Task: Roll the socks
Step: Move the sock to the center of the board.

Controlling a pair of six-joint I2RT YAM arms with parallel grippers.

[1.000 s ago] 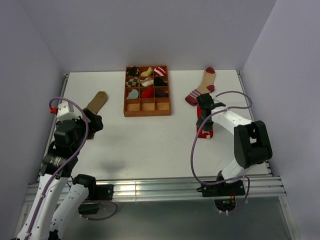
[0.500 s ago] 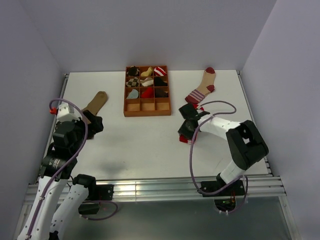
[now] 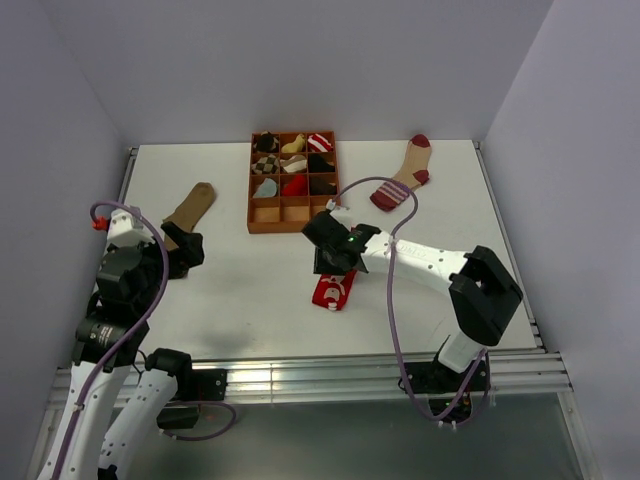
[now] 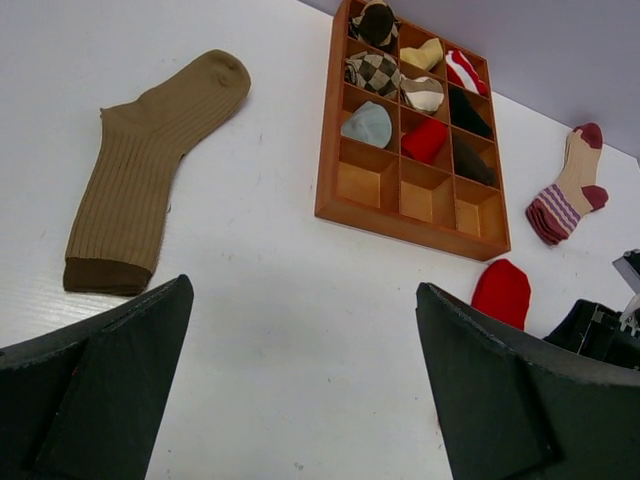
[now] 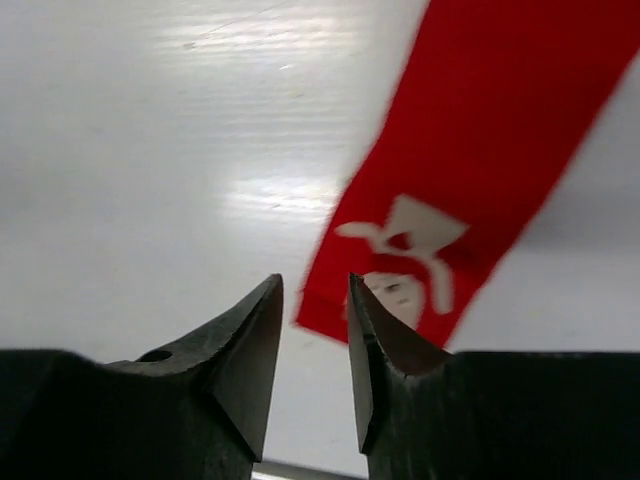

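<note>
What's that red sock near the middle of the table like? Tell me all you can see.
The red sock is soft-looking fabric, bright red with a white pattern near one end. It lies unrolled on the white table, in front of the wooden tray, its patterned end right at the right arm's fingers; whether they pinch it is unclear.

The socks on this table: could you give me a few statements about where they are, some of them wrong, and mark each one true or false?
1. The brown sock lies flat on the table, left of the wooden tray. True.
2. The striped sock sits inside the tray. False: it lies on the table, right of the tray.
3. The tray's three compartments nearest the arms are empty. True.
4. The left gripper holds the brown sock. False: it is open and holds nothing.
5. The red sock lies by the right gripper, nearer the arms than the tray. True.
</note>
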